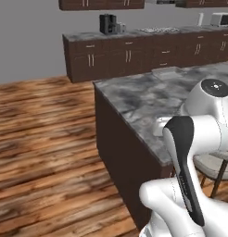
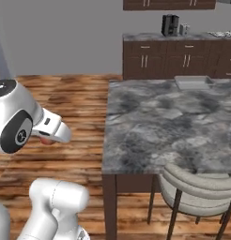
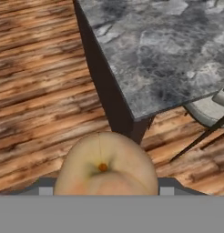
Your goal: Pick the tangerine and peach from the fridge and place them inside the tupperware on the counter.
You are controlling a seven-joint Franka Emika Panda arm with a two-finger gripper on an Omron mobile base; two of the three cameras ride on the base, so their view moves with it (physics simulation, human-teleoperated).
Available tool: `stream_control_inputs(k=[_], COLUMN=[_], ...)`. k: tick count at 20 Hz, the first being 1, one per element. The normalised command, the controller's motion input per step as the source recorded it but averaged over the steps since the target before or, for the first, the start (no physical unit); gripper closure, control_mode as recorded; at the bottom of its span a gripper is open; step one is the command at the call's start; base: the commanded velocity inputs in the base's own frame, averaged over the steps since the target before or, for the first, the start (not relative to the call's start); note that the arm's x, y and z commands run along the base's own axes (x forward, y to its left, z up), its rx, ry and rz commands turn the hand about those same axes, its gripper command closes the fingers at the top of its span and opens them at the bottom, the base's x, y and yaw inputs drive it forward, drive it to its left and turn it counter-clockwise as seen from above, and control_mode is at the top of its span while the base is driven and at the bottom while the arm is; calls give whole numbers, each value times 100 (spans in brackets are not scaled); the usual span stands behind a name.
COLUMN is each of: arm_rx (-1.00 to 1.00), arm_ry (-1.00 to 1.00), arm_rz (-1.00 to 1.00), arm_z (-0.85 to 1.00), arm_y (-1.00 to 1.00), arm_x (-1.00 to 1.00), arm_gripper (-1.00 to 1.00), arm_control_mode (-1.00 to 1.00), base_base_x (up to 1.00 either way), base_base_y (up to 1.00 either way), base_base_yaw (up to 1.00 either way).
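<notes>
The gripper (image 3: 107, 189) was clenched on the peach (image 3: 106, 166), a round fruit of pale yellowish-tan skin with a faint pinkish blush low on its near side and a small orange stem dimple at its middle. In the hand view the fruit sat between the grey finger bases, held in the air above the striped brown plank floor (image 3: 36, 86), just off the near corner of the counter (image 3: 159, 54). In the right base view a sliver of reddish fruit showed under the white hand (image 2: 51, 132), well left of the counter's edge.

The counter, a dark grey and white marbled stone slab over dark brown sides, served as the landmark. On its far end, near the back edge, lay the tupperware (image 2: 194, 82), a shallow rectangular light-grey container with a flared rim; nothing could be made out inside it from this angle. Tucked under the counter's near edge stood a pale cushioned chair with thin dark legs (image 2: 197, 192). Beyond the counter, against the grey wall, ran a row of dark brown cabinets (image 1: 125, 55) with a marbled top, carrying a black coffee machine (image 1: 107, 23) and, toward the right end, a white microwave (image 1: 221, 19).
</notes>
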Motion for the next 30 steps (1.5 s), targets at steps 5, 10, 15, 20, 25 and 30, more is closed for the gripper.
stream_control_inputs(k=[5, 10, 15, 20, 25, 30], arm_rx=[0, 0, 0, 0, 0, 0], arm_ry=[0, 0, 0, 0, 0, 0], arm_rz=[0, 0, 0, 0, 0, 0], arm_z=[0, 0, 0, 0, 0, 0], arm_y=[0, 0, 0, 0, 0, 0], arm_x=[0, 0, 0, 0, 0, 0], arm_gripper=[100, 100, 100, 100, 100, 100], arm_control_mode=[100, 100, 100, 100, 100, 100], base_base_x=[76, 71, 56, 26, 93, 100], base_base_y=[68, 92, 98, 99, 75, 38], base_base_yaw=[-17, -8, -7, -1, -16, -18])
